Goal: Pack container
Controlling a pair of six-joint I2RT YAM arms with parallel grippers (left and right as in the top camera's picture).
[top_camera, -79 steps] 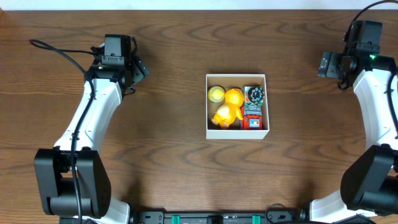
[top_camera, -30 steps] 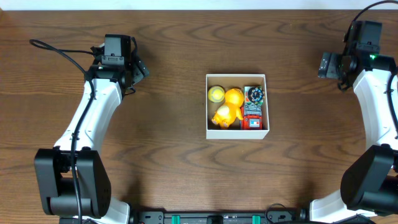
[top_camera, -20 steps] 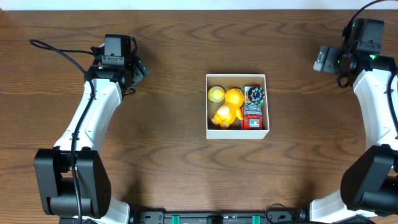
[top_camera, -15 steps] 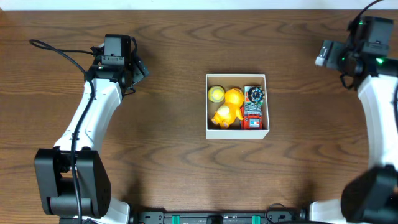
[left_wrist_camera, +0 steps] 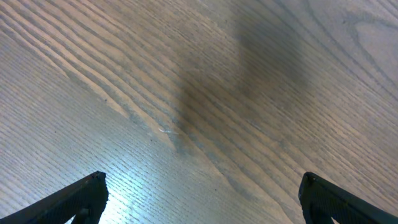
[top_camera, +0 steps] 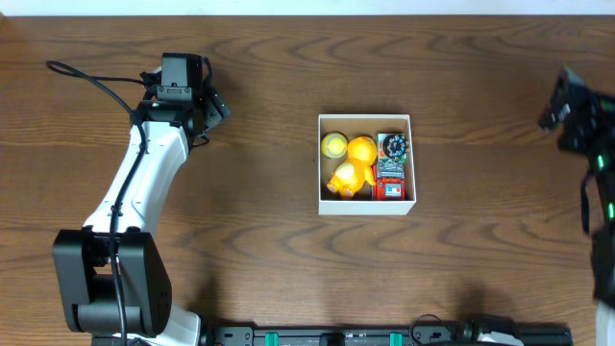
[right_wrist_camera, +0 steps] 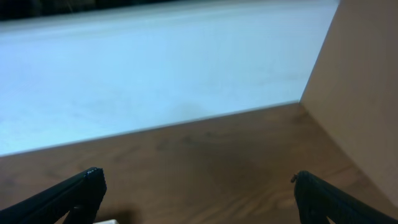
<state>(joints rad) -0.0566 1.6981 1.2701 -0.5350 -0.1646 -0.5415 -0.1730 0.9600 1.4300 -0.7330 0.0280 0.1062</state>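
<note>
The container (top_camera: 366, 117) is a shallow white square box at the table's middle in the overhead view. It holds a yellow cup-like toy (top_camera: 333, 144), an orange ball (top_camera: 362, 149), a yellow figure (top_camera: 344, 180), a red toy (top_camera: 389, 181) and a dark round toy with coloured dots (top_camera: 395, 145). My left gripper (top_camera: 217, 106) hovers far to the container's left; its wrist view shows the jaws (left_wrist_camera: 202, 193) open over bare wood. My right arm (top_camera: 579, 120) is blurred at the right edge, far from the container. Its jaws (right_wrist_camera: 198, 186) are open and empty.
The table (top_camera: 269, 240) is dark brown wood. A black cable (top_camera: 91, 79) trails from the left arm at the back left. The right wrist view shows the table's far edge, a white wall (right_wrist_camera: 155, 68) and a tan panel (right_wrist_camera: 367, 93) on the right.
My right arm has swung out to the right and up, away from the container, and is now blurred at the frame's edge. The left arm and the container's contents have not moved.
</note>
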